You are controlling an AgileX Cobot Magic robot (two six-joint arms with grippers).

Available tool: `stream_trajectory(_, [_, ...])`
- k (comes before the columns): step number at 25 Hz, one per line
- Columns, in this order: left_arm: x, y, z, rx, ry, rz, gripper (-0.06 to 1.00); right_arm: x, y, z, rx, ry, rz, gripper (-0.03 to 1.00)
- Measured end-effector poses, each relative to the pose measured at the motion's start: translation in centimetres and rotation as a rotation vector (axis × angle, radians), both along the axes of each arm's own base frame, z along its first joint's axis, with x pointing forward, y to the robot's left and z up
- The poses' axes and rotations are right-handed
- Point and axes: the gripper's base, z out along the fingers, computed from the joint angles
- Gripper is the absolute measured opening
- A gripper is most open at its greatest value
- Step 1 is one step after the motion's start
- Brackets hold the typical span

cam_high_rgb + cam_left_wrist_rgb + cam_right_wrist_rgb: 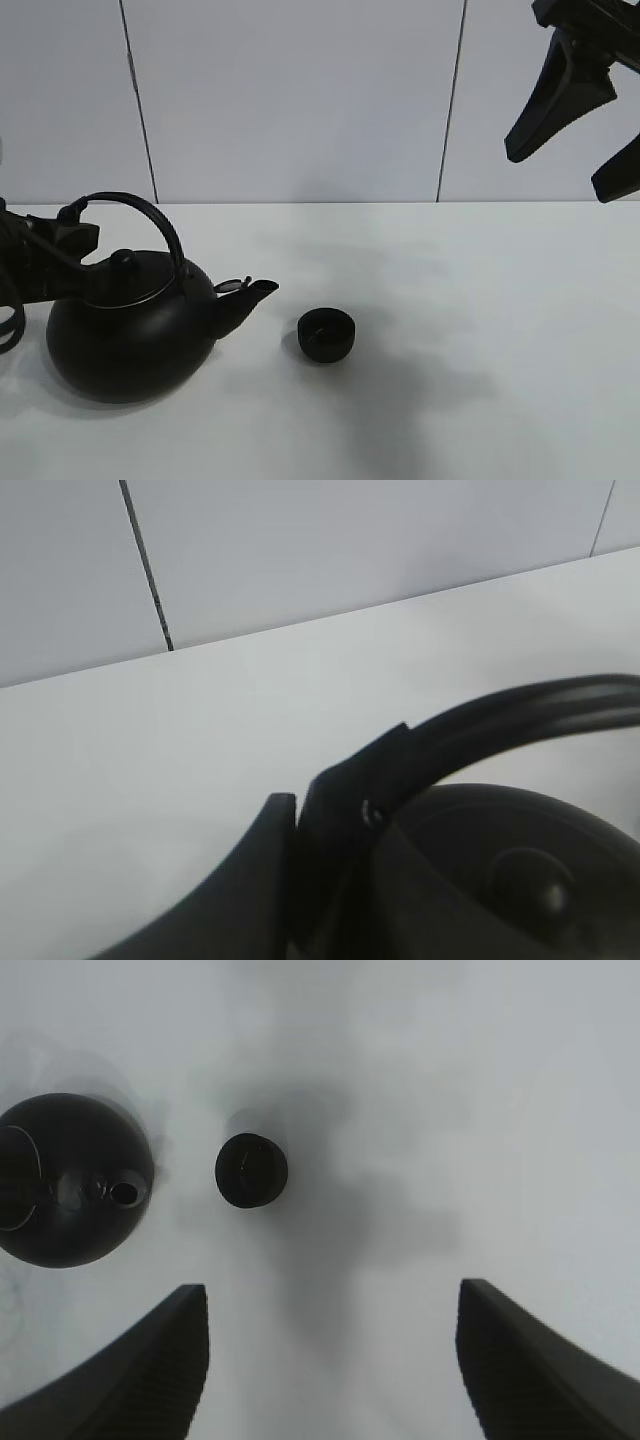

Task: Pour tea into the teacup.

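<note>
The big round black kettle (130, 335) stands on the white table (480, 300) at the left, its spout pointing right toward the teacup (326, 334). The teacup is small, matte black and handleless, and stands upright a little right of the spout. My left gripper (70, 232) is shut on the left end of the kettle's arched handle (150, 212); the left wrist view shows its fingers (250, 880) at the handle (520, 710) above the lid. My right gripper (558, 172) is open and empty, high at the upper right. Its wrist view looks down on the teacup (251, 1170) and kettle (70, 1180).
A pale panelled wall (300, 100) runs behind the table's far edge. Bare white tabletop lies right of and in front of the teacup. Nothing else stands on the table.
</note>
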Motion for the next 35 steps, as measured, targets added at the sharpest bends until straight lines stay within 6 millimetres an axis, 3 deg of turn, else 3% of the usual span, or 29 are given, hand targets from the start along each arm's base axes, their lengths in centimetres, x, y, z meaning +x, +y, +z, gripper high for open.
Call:
stream_trajectory(7, [-0.4,-0.7,0.4,-0.011,0.014,-0.008,0.11,0.0,0.0,0.0,0.000,0.000,0.000,0.48])
stream_trajectory(19, [-0.7,-1.0,4.0,-0.101,-0.072,-0.008,0.11,0.0,0.0,0.0,0.000,-0.002,-0.001,0.48])
stream_trajectory(26, [0.7,-3.1,4.4,-0.078,0.036,-0.051,0.11,0.0,0.0,0.0,0.000,-0.002,-0.001,0.48])
stream_trajectory(30, [1.0,-4.8,5.3,-0.059,0.010,-0.095,0.11,0.0,0.0,0.0,0.000,-0.003,-0.001,0.48])
stream_trajectory(35, [1.1,-5.1,5.4,-0.020,0.007,-0.089,0.11,0.0,0.0,0.0,0.000,-0.004,-0.001,0.48])
